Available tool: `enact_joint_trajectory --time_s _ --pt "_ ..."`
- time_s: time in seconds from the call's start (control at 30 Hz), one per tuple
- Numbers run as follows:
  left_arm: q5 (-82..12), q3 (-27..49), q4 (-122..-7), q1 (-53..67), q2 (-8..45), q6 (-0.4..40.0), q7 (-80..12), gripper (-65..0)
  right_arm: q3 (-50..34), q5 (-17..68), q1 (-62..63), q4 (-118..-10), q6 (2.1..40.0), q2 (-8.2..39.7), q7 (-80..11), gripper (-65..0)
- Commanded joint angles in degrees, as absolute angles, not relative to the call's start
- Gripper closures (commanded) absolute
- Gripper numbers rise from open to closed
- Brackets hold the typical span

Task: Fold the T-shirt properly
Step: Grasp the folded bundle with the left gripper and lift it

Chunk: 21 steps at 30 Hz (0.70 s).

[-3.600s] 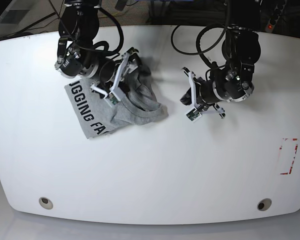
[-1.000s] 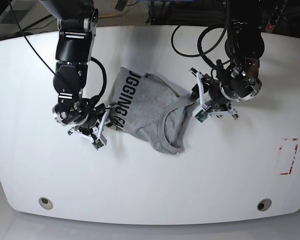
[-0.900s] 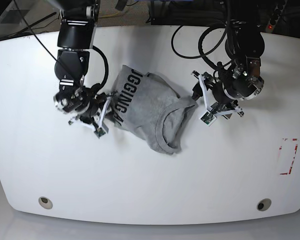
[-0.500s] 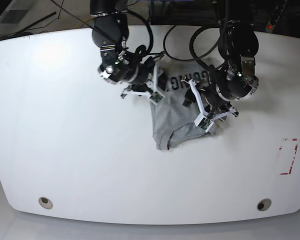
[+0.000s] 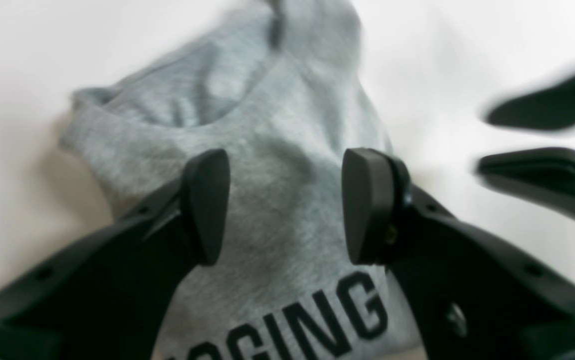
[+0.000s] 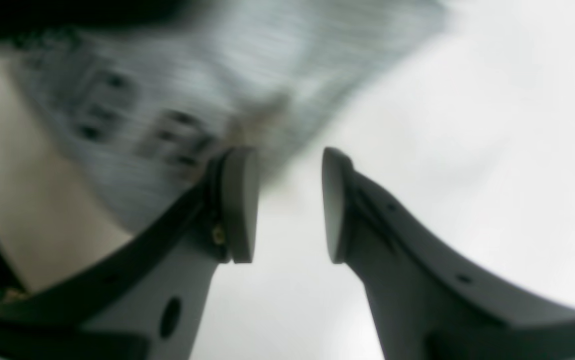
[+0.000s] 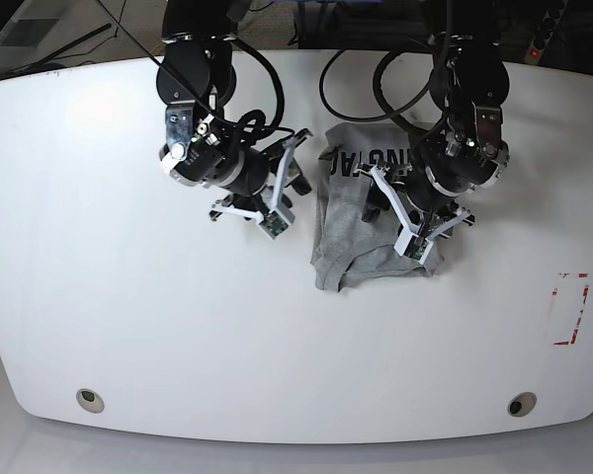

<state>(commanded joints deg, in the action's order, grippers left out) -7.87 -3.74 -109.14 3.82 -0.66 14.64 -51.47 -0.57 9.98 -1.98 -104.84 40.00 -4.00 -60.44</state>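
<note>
Crumpled heather-grey cotton T-shirt (image 7: pixel 361 222) beneath parted left gripper (image 5: pixel 285 205) fingers; right gripper (image 6: pixel 287 205) released, beside shirt edge.

A: White table (image 7: pixel 227 336), rounded corners. Two round metal fittings near the front edge, one left (image 7: pixel 91 400), one right (image 7: pixel 519 404).

B: Red marking (image 7: pixel 571 309) on the right side?

A: Rectangular outline, broken lines, possibly tape; too small to be sure. Dark cables (image 7: pixel 69 44) and a clear panel (image 7: pixel 10 39) beyond the far edge
</note>
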Motion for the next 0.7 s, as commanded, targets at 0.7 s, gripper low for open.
enact_joint_trajectory --time_s 0.7 --pt "2.0 4.3 -79.2 8.8 10.9 9.9 -29.9 -32.5 -11.1 11.4 -3.2 -109.1 40.0 0.6 -60.4 -19.5"
